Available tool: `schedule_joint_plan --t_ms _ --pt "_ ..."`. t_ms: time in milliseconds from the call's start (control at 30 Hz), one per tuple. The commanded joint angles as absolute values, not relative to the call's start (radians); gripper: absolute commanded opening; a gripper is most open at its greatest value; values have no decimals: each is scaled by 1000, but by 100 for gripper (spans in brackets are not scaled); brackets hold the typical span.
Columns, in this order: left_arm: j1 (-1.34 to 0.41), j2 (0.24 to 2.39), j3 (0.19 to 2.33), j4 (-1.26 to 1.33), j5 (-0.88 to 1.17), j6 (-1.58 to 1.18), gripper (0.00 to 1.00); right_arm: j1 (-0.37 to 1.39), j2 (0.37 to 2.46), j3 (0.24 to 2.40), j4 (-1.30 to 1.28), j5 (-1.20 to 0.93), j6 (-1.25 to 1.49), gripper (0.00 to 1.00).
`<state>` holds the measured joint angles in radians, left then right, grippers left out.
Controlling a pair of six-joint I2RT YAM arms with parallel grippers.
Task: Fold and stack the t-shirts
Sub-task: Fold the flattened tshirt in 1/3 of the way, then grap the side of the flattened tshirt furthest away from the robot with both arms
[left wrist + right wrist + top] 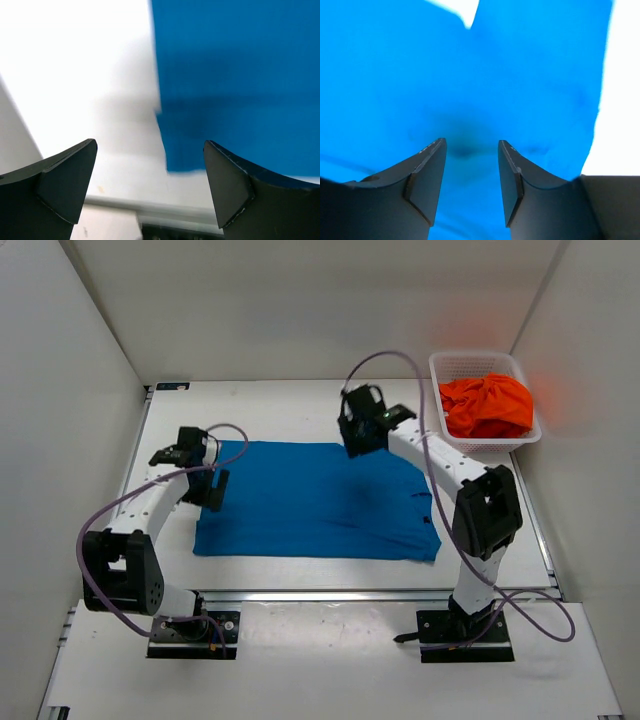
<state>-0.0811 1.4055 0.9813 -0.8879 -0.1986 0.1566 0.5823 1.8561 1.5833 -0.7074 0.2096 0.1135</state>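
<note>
The bright blue t-shirt [315,500] lies flat on the white table, folded to a rough rectangle. My left gripper [208,488] is open and empty just above the shirt's left edge. The left wrist view shows its jaws wide apart [150,143] over bare table beside the shirt's edge and corner [230,75]. My right gripper [359,440] is open and empty above the shirt's far edge. The right wrist view shows its jaws apart [471,141] over blue cloth [470,75]. The orange t-shirt [487,405] lies bunched in the basket. The deep red shirt is out of view.
A white lattice basket [470,357] stands at the back right corner against the right wall. White walls close in the table on the left, back and right. The table's front rail [370,595] runs just below the shirt's near edge.
</note>
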Motion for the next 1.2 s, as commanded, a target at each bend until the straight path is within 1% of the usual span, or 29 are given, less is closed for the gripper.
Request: schedule_joint_plan --t_ms 0,133,267,400,533,633,800,867,967,1100,1167 --pt "-54 1411 1127 -721 -232 140 99 476 1902 1776 -649 111 210 43" --pt "-51 1555 1227 -621 -204 71 99 402 2104 1940 -682 101 302 47" --pt "-22 1679 1290 -543 -112 -55 98 355 2258 2061 -706 176 336 54" --pt "-26 1761 1345 -463 -115 -87 99 305 2365 2210 -742 213 371 54" --pt "-5 1902 1480 -453 -121 -113 98 284 2431 2258 -727 206 377 56" --pt "24 1971 1529 -433 -140 -117 99 273 2448 2267 -721 212 377 56" --pt "28 2049 1577 -436 -63 -109 99 262 2490 2350 -707 252 379 56" --pt "14 2089 1594 -448 -67 -113 99 268 2525 2385 -698 287 364 60" --pt "12 2131 1617 -445 -104 -143 99 268 2578 2466 -693 287 351 62" --pt "17 2189 1652 -436 -127 -133 98 261 2680 2633 -762 282 357 65" --pt "18 2203 1666 -431 -135 -133 98 233 2691 2646 -805 238 403 64"
